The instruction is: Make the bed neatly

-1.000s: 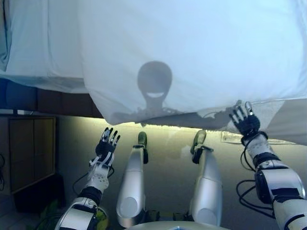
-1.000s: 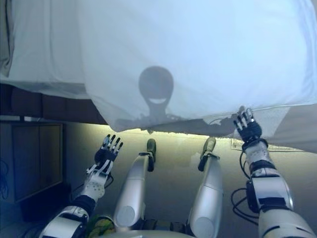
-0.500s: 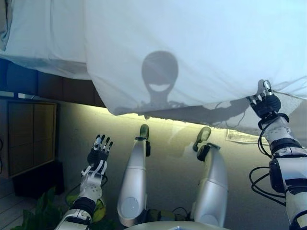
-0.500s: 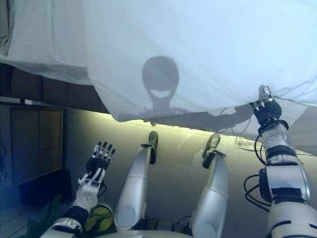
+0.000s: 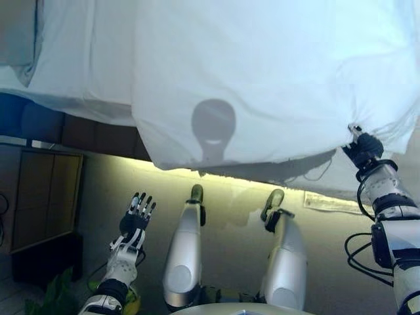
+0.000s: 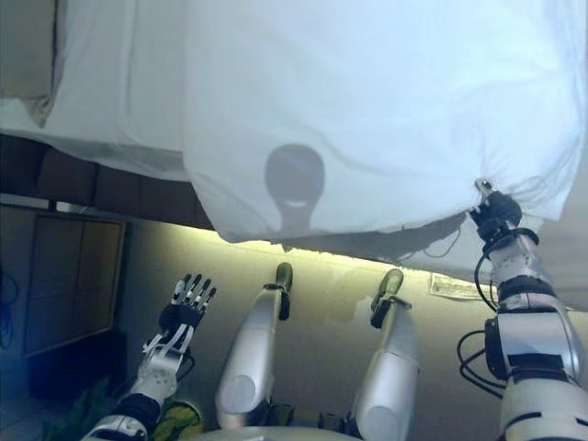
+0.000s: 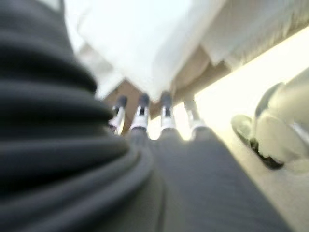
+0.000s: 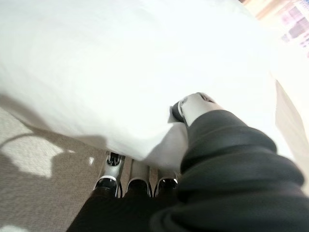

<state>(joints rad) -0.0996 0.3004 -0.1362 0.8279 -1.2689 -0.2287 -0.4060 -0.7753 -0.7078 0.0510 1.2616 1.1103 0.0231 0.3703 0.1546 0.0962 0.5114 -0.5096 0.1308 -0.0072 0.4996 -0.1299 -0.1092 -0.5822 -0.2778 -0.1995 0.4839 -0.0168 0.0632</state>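
Note:
A white duvet (image 5: 262,72) covers the bed and hangs over its near side, with a lower corner at the left (image 5: 157,161). My right hand (image 5: 364,147) is at the duvet's hanging edge on the right. In the right wrist view its thumb (image 8: 193,104) presses on top of the cloth while its fingers (image 8: 130,181) lie under the edge, pinching it. My left hand (image 5: 134,220) hovers low above the floor, well below the duvet, touching nothing. Its fingers (image 7: 140,113) are straight and spread.
A white sheet (image 5: 79,65) shows on the bed to the left of the duvet, with a grey pillow (image 5: 16,39) at the far left. Below it runs the dark bed base (image 5: 79,134). A wooden cabinet (image 5: 46,197) stands at the left, and a paper (image 5: 328,202) lies on the floor.
My right hand has risen and moved right along the duvet's edge and pinched it. My left hand has moved a little, still open. The camera has shifted a little.

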